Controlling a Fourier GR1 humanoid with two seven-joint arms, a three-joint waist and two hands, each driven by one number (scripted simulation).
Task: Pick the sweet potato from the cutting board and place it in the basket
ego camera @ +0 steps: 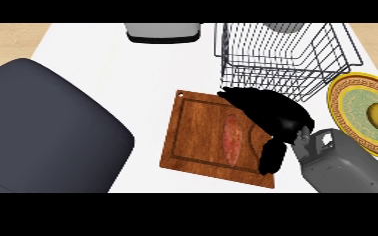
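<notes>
Right hand (272, 111) spread open, fingers straight, thumb pointing down.

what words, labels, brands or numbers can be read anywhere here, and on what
None: no readable text shows anywhere.
The yellow round plate bears only a key-pattern border, no letters.
The brown wooden cutting board, the reddish sweet potato, the dark wire basket and the black right hand carry no markings.

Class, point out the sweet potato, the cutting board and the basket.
sweet potato (232, 139), head view, its middle.
cutting board (196, 135), head view, bare wood at its left.
basket (244, 75), head view, front wire wall.
</notes>
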